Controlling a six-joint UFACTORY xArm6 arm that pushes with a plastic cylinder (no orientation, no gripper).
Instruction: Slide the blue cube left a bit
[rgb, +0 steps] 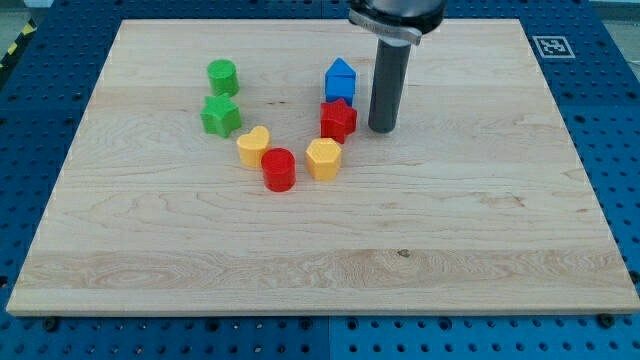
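Observation:
The blue cube (340, 80) stands on the wooden board (320, 230) near the view's top centre, with a blue triangular block behind it. My tip (380, 129) is on the board just to the view's right of and slightly below the blue cube, with a small gap between them. A red star-shaped block (338, 120) sits directly below the blue cube, to the left of my tip.
A yellow hexagonal block (323, 158), a red cylinder (278, 169) and a yellow heart-shaped block (253, 146) curve to the view's left. A green star-shaped block (220, 116) and a green cylinder (222, 77) stand further left. A tag marker (551, 46) sits at the top right corner.

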